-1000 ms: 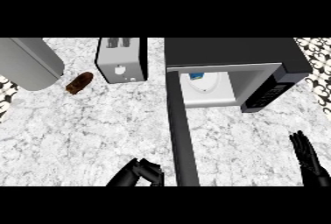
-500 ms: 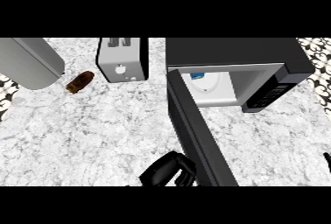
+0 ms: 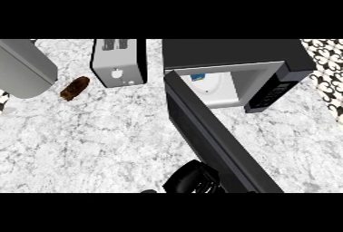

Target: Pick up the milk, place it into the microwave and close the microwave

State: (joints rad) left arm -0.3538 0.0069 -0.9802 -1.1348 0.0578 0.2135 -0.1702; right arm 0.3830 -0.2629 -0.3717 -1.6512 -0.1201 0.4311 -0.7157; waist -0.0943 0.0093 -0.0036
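The milk carton (image 3: 199, 77), white with a blue label, stands inside the microwave (image 3: 234, 61) at the back left of its cavity. The microwave's black door (image 3: 214, 136) hangs partly swung in, running from the cavity's left edge toward the lower right. My left hand (image 3: 191, 179) is at the bottom centre, pressed against the door's outer face near its free end, fingers curled and holding nothing. My right hand does not show.
A silver toaster (image 3: 119, 63) stands left of the microwave. A brown bread roll (image 3: 74, 88) lies further left, beside a grey appliance (image 3: 23, 68) at the left edge. The counter (image 3: 100, 136) is grey marble.
The door has swung from straight out toward the right, closing partway. My left hand moved right and forward with it. My right hand left the view.
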